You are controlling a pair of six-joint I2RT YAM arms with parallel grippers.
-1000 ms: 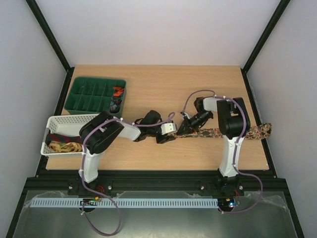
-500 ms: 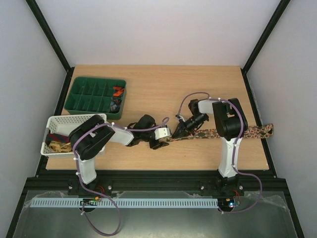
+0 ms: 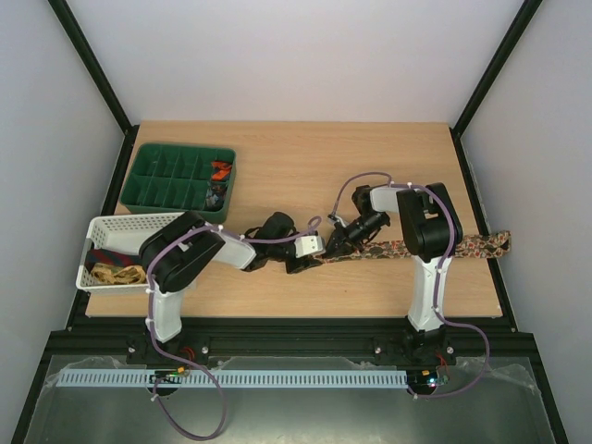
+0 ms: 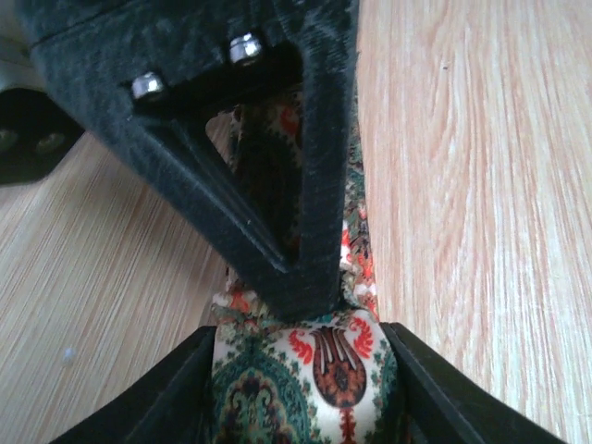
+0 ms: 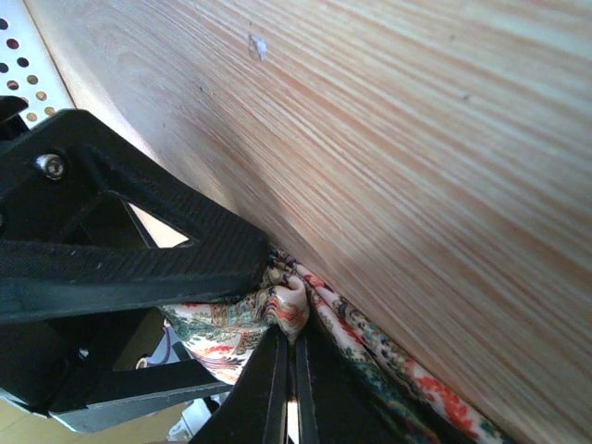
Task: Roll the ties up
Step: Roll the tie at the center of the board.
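Between both jaw pairs, floral tie (image 4: pixel 319 365) pinched

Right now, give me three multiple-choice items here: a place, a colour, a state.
1. Where is the green tray on the table? A) near right B) far left C) centre
2. Colour of the basket? A) blue B) red C) white
3. The right claw is: A) shut on the floral tie B) wide open C) gripping the basket
B: it sits by the far left corner, top view. C: its perforated walls are white. A: its fingers pinch the fabric in the wrist view.
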